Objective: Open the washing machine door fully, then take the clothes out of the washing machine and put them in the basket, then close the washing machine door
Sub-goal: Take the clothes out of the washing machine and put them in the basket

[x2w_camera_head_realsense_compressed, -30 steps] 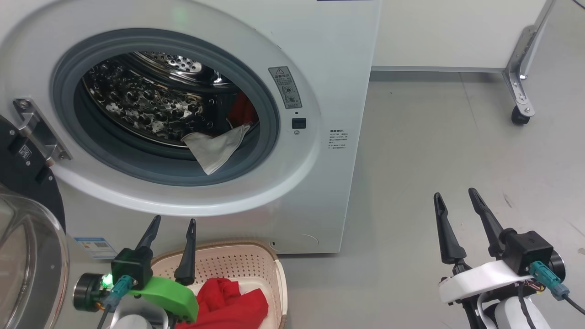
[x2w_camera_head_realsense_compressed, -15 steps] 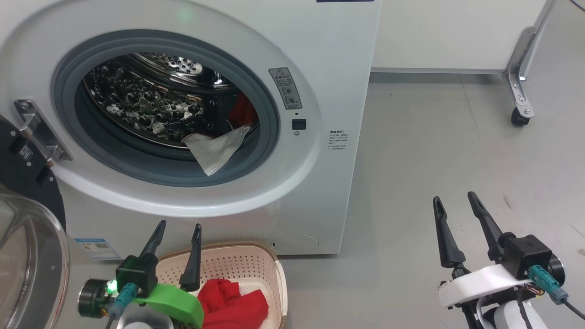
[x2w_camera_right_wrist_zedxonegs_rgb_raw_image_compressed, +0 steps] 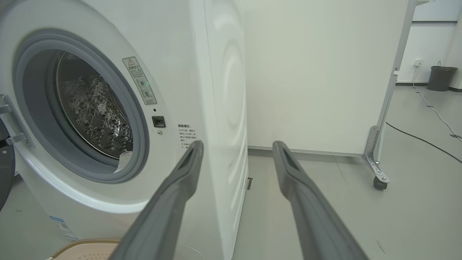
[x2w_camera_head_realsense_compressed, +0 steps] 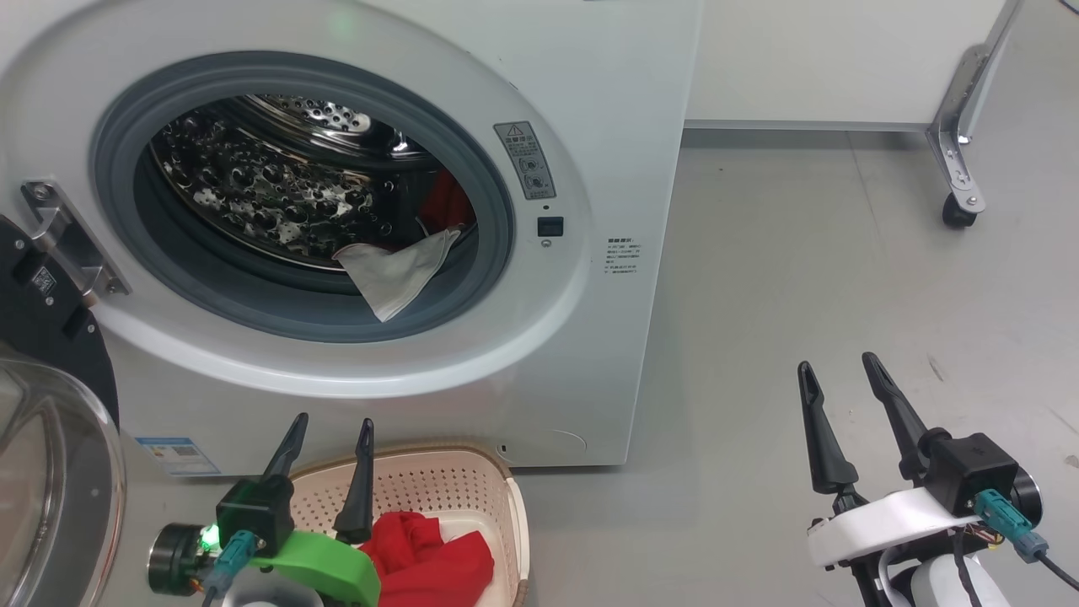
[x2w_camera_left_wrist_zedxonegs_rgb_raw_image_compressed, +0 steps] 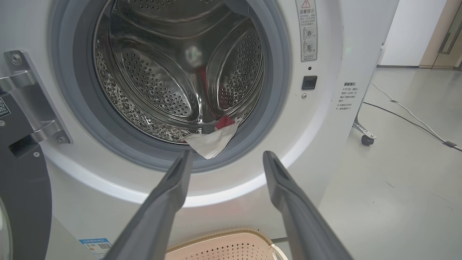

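Two portions of the clothes (x2w_camera_head_realsense_compressed: 447, 202) are in your head view. One portion lies low in the drum (x2w_camera_head_realsense_compressed: 253, 185), at its right side: red fabric with a pale flap (x2w_camera_head_realsense_compressed: 396, 274) that hangs outward over the grey door seal (x2w_camera_head_realsense_compressed: 497, 236). The other portion, a red heap (x2w_camera_head_realsense_compressed: 434, 561), lies inside the basket (x2w_camera_head_realsense_compressed: 438, 489). The basket stands on the floor (x2w_camera_head_realsense_compressed: 801, 253) just in front of the washing machine (x2w_camera_head_realsense_compressed: 607, 84), below the drum opening. The washing machine door (x2w_camera_head_realsense_compressed: 42, 337) is swung open to the left on its hinge bracket (x2w_camera_head_realsense_compressed: 67, 240); you see its black rim and part of its glass bowl at the left edge.

Your left gripper (x2w_camera_head_realsense_compressed: 333, 420) appears over the left part of the basket, fingers pointing up toward the machine front, moderately spread and holding nothing. In the left wrist view its fingers frame the pale flap and touch neither it nor the seal. Your right gripper (x2w_camera_head_realsense_compressed: 836, 362) hangs over bare floor, well to the right of the machine, fingers likewise apart and empty. A caster (x2w_camera_head_realsense_compressed: 957, 215) of a wheeled frame stands on the floor at the far right.
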Tool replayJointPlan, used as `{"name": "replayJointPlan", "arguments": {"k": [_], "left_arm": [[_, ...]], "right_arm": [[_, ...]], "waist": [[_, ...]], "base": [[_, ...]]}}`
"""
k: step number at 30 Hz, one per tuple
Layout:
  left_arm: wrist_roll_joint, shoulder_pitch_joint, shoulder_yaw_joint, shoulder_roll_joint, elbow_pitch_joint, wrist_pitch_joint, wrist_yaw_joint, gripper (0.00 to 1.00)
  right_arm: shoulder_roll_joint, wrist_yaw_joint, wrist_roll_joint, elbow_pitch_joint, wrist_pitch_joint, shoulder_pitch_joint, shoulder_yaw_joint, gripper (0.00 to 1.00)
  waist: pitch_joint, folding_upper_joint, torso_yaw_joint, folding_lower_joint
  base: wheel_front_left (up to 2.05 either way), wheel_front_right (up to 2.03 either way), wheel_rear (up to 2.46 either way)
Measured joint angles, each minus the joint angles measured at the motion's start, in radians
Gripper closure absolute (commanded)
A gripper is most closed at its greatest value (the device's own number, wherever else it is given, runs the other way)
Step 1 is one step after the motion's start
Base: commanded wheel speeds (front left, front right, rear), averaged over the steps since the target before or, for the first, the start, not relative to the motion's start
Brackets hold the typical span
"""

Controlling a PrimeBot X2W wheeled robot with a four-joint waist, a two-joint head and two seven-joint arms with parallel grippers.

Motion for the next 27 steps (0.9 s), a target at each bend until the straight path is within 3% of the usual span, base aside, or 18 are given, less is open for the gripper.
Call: {"name": "replayJointPlan", "arguments": {"k": [17, 27], "left_arm": [[-0.018, -0.004, 0.063, 0.013, -0.058, 0.021, 0.036, 0.0], [-0.054, -0.18, 0.119, 0.053, -0.087, 0.109, 0.036, 0.0]], "right_arm": [[-0.01, 0.001, -0.009, -0.056, 0.01, 0.0, 0.02, 0.0], [-0.017, 0.008, -0.009, -0.084, 0.016, -0.015, 0.022, 0.0]], "waist": [[0.115, 0.0, -0.043, 0.0], [0.242, 0.0, -0.106, 0.0]], "base": [[0.0, 0.0, 0.0], [0.0, 0.0, 0.0]]}}
